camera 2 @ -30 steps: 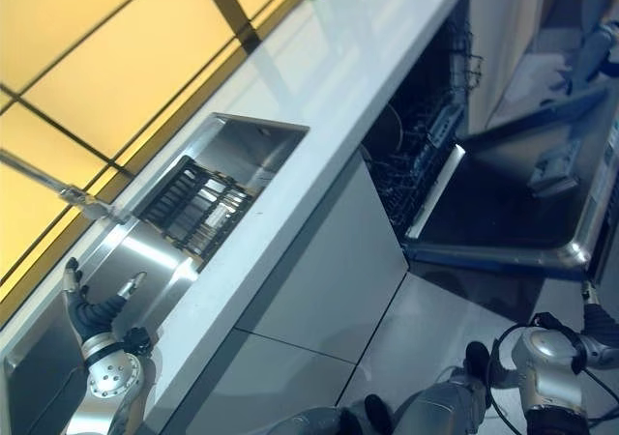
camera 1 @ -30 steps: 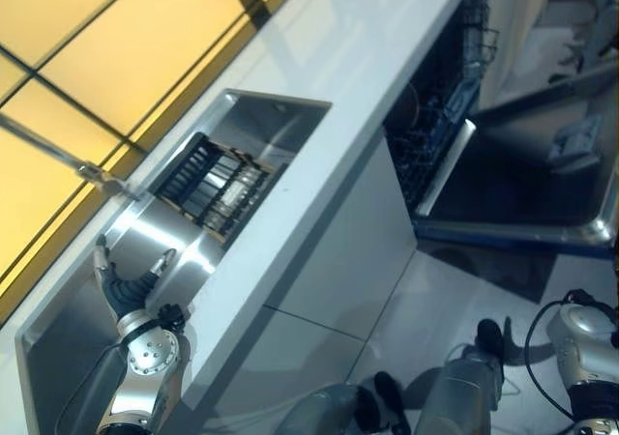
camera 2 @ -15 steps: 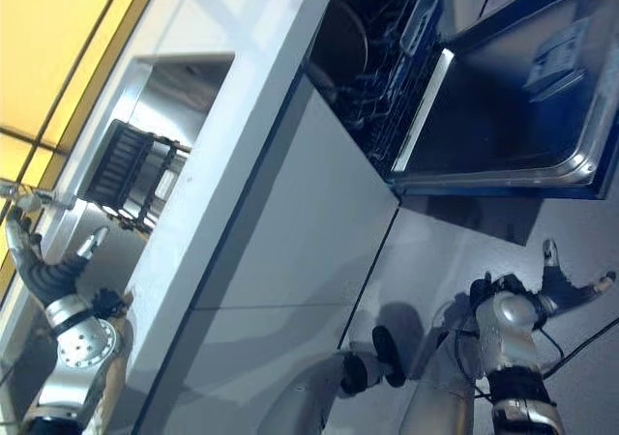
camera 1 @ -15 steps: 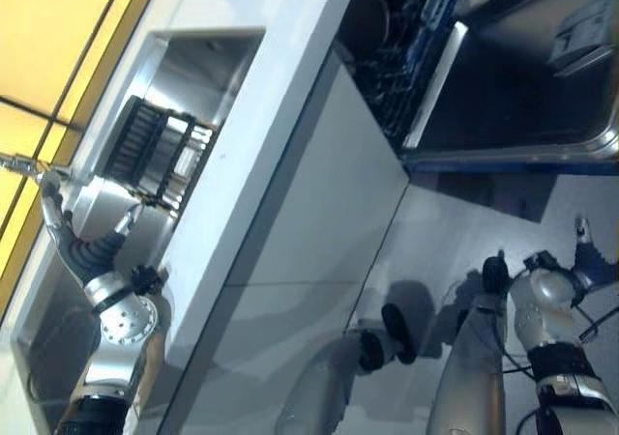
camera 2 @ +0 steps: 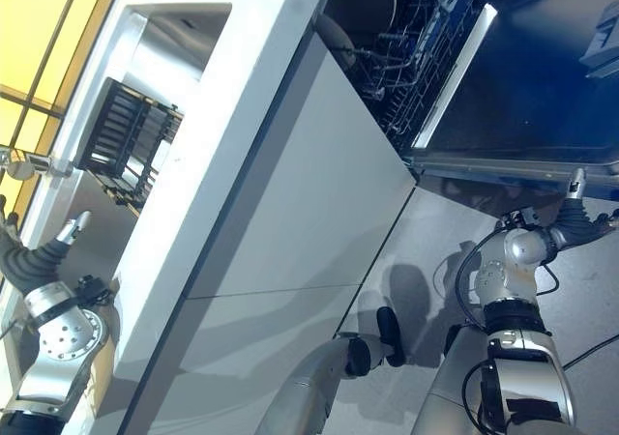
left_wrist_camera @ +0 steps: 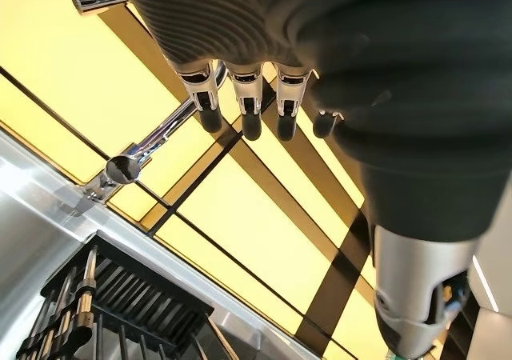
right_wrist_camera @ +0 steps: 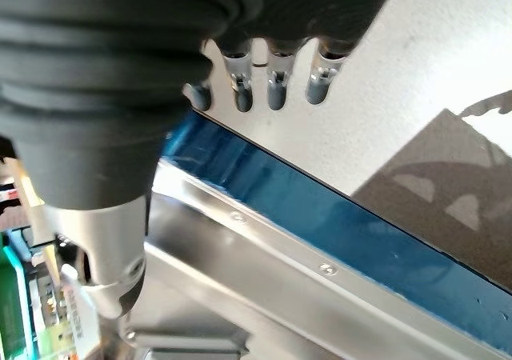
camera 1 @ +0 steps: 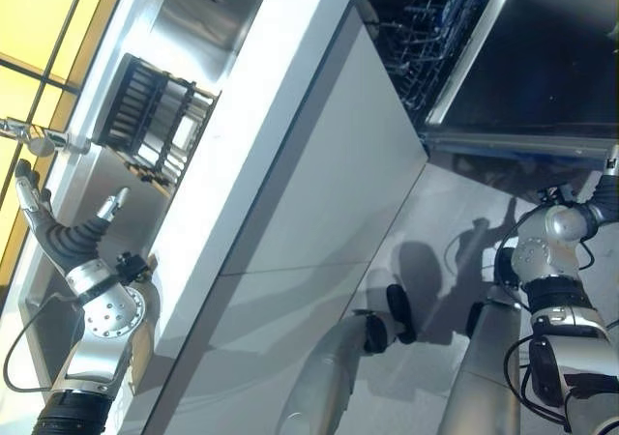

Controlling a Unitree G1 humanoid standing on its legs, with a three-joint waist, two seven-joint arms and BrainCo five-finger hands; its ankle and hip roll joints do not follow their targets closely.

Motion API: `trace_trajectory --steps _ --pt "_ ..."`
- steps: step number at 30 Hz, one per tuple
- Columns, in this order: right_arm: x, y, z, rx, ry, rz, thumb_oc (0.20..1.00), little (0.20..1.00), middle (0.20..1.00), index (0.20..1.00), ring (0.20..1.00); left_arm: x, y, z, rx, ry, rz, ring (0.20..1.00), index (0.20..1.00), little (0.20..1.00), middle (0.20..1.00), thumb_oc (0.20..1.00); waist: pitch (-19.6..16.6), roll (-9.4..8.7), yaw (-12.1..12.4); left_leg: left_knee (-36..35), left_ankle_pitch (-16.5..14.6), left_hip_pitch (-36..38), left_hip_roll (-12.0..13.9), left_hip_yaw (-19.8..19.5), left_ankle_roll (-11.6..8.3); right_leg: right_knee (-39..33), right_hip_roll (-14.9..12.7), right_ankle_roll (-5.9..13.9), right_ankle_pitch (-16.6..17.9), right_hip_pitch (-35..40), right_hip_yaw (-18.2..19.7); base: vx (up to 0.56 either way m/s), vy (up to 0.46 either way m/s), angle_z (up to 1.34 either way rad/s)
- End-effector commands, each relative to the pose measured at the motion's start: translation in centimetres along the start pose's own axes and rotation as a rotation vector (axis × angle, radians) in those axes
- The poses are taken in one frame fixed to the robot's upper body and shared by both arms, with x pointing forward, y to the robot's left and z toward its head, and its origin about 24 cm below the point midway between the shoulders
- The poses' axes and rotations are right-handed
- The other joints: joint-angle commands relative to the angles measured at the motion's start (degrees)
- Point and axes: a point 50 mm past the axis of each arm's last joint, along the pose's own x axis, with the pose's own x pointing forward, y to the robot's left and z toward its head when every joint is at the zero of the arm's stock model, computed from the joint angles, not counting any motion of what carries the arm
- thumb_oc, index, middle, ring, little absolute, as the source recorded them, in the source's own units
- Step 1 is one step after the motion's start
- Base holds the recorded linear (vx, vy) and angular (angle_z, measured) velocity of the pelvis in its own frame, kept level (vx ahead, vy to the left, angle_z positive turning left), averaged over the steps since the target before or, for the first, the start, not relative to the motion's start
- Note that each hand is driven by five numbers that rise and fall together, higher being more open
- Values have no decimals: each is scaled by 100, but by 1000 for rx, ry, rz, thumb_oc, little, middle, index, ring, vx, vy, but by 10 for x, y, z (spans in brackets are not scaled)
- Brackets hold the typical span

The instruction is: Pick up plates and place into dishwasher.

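The left hand (camera 1: 60,245) is raised over the steel sink (camera 1: 203,14), near the tap (camera 1: 39,143). Its fingers (left_wrist_camera: 250,114) are straight and spread, the thumb apart, and they hold nothing. In the left wrist view the dark fingertips point toward the tap and the yellow panels behind it, and the black dish rack (left_wrist_camera: 112,312) is below them.

The dish rack (camera 1: 155,130) stands inside the sink, on the side of the basin that is close to the left hand. Whether plates stand in it — I cannot tell, because only dark ribs and some metal rods are visible.

The white table (camera 1: 290,77) runs between the sink and the dishwasher (camera 2: 406,48). The dishwasher is open, and its door (camera 2: 542,87) is folded down over the grey floor (camera 2: 416,261). In its lower basket (camera 2: 426,39) two round plates are standing among the wire prongs, at the end of the basket near the table's front panel.

The right hand (camera 2: 577,224) is low, just beside the front edge of the open door. Its fingers (right_wrist_camera: 276,92) are relaxed, nearly straight, and empty — in the right wrist view they hang above the blue edge of the door and the floor.
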Motion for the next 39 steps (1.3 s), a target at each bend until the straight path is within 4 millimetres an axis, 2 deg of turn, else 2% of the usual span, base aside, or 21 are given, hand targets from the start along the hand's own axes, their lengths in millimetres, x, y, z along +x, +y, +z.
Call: trace_trajectory --steps 1,6,8,10,14,16,20,23,28,29,31,39 --pt "11 57 83 246 -206 116 1000 1000 1000 1000 1000 -36 -15 -23 50 145 -105 1000 1000 1000 1000 1000 891 599 -78 70 -269 142 -253 -147 -166 500 323 86 -917 -210 -62 46 -62 4" --pt "17 60 89 332 -182 34 1000 1000 1000 1000 1000 -36 -14 -21 59 124 -125 1000 1000 1000 1000 1000 891 660 -44 154 -295 126 -244 -159 -187 615 375 27 -1007 -220 -29 46 -9 -1" --pt "17 64 93 381 -167 66 1000 1000 1000 1000 1000 -35 -15 -19 58 116 -128 1000 1000 1000 1000 1000 891 684 -29 177 -292 107 -256 -171 -190 628 377 16 -1005 -233 -16 0 0 0" --pt "13 75 96 404 -149 180 1000 1000 1000 1000 1000 -33 -14 -18 53 116 -128 1000 1000 1000 1000 1000 891 705 -12 177 -275 99 -276 -188 -186 616 379 -7 -999 -236 -5 0 0 0" --pt "-18 110 91 354 -114 614 1000 1000 1000 1000 1000 -30 -7 -18 38 125 -131 1000 1000 1000 1000 1000 891 685 19 133 -213 119 -291 -215 -187 574 401 -45 -968 -213 -6 -5 17 -2" --pt "-41 125 82 284 -94 848 1000 1000 1000 1000 1000 -28 -4 -20 37 136 -127 1000 1000 1000 1000 1000 891 631 -1 96 -181 145 -277 -203 -192 525 427 -59 -958 -173 -12 -7 56 -5" --pt "-79 134 70 172 -84 1202 1000 1000 1000 1000 1000 -23 -2 -20 45 155 -97 1000 1000 1000 1000 1000 891 457 -68 21 -124 234 -266 -206 -188 383 508 -59 -885 -40 -51 -5 44 -10" --pt "-97 133 64 105 -95 1372 1000 1000 1000 1000 1000 -17 3 -21 45 186 -68 1000 1000 1000 1000 1000 891 291 -104 -58 -91 388 -271 -245 -178 224 549 -60 -821 188 -122 -8 39 -14" --pt "-113 137 63 62 -119 1460 1000 1000 1000 1000 1000 -13 9 -26 37 229 -37 1000 1000 1000 1000 1000 891 37 -70 -277 -12 760 -306 -354 -160 -3 591 -69 -746 689 -290 -33 23 -2" --pt "-116 140 65 59 -130 1464 1000 1000 1000 1000 1000 -11 9 -26 37 230 -34 1000 1000 1000 1000 1000 891 -39 -71 -356 134 782 -317 -328 -125 -126 563 -120 -580 764 -375 -91 12 -1" --pt "-117 141 65 53 -131 1470 1000 1000 1000 1000 1000 -10 9 -26 35 235 -29 1000 1000 1000 1000 1000 891 -75 -59 -400 144 879 -325 -366 -121 -172 566 -121 -575 881 -406 -42 3 -1" --pt "-119 143 65 40 -132 1495 1000 1000 1000 1000 1000 -7 23 -33 67 255 2 1000 1000 1000 1000 1000 889 -531 139 -782 189 2023 -420 -784 -71 -607 538 -91 -512 2245 -761 -6 10 17"
